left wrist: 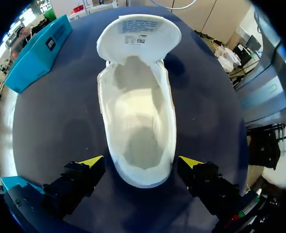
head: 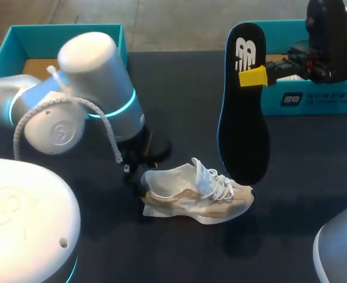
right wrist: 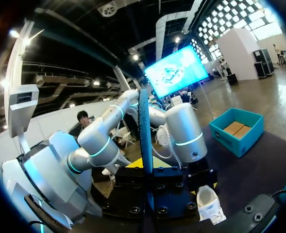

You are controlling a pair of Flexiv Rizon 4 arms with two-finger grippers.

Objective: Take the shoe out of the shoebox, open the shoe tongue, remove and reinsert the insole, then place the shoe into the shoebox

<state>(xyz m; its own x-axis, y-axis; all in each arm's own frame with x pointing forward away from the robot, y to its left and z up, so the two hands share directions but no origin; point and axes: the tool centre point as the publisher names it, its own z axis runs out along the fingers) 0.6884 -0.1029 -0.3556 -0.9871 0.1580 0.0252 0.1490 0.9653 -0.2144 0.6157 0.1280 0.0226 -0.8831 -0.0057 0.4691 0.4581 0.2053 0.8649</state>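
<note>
A beige and white shoe (head: 198, 191) lies on the dark table, toe to the right. In the left wrist view the shoe (left wrist: 139, 121) shows its tongue (left wrist: 138, 31) folded forward and its inside empty. My left gripper (left wrist: 142, 164) is open, its fingers on either side of the heel; in the head view the left gripper (head: 139, 180) is visible below its wrist. The black insole (head: 242, 106) hangs upright above the shoe's toe, with my right gripper (head: 253, 76) shut on its upper part. Seen from the right wrist, the insole (right wrist: 143, 126) is edge-on between the fingers.
A teal shoebox (head: 67, 38) stands open at the back left, partly behind my left arm (head: 79, 100). A second teal box part (head: 314, 97) lies at the back right under my right arm. In the right wrist view a teal box (right wrist: 237, 127) sits beyond the shoe (right wrist: 208, 204).
</note>
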